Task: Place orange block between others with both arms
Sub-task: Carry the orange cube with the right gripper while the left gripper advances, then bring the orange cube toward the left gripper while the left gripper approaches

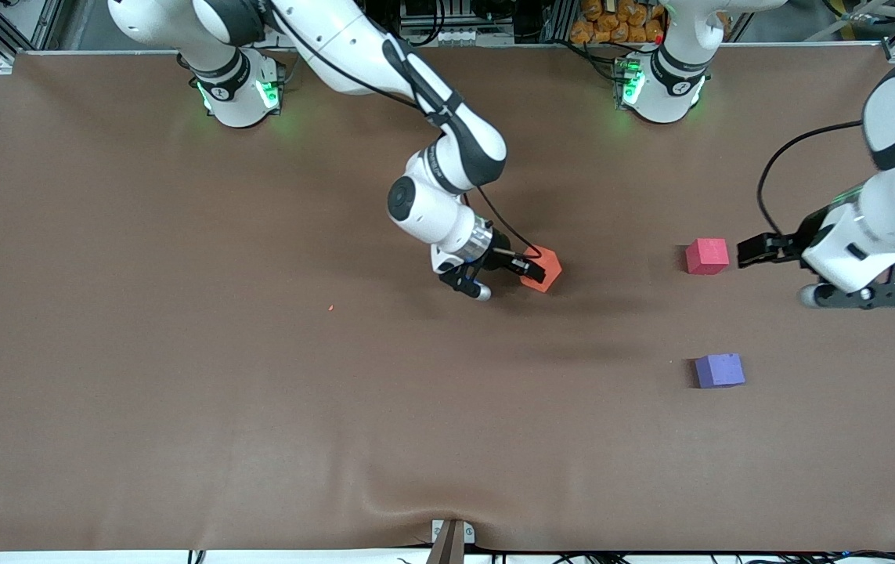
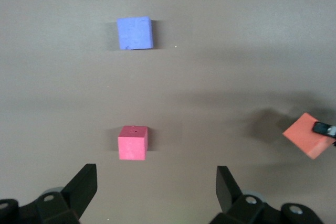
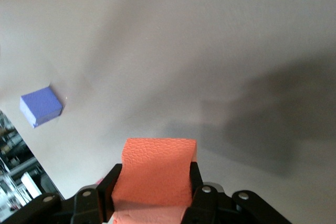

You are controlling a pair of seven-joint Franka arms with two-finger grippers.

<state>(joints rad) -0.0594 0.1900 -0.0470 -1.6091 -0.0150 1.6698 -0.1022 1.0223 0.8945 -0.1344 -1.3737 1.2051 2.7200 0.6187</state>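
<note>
Table: brown mat covers the whole work surface; two green-lit arm bases at the 12 o'clock edge of the front view.
Right arm: reaches from its base toward mid-table; right gripper sits just past centre of the front view, over bare mat, w/ a dark shadow below it.
Right gripper state: clamped on the orange block; the right wrist view shows the block pinched between both black fingers, tilted.
Left arm: enters at the 3 o'clock edge of the front view; left gripper hangs high above the table beside the pinkish-red cube, on the side toward the left arm's end of the table.
Left gripper state: spread wide, nothing in it; in the left wrist view both fingers flank open mat, apart from the cube.
Others: purple-blue cube lies at about 6 o'clock from the pinkish-red one, nearer the front camera, w/ a clear gap between them.
Orange block position: at about 9 o'clock from the pinkish-red cube, well apart from both cubes; not in the gap.
</note>
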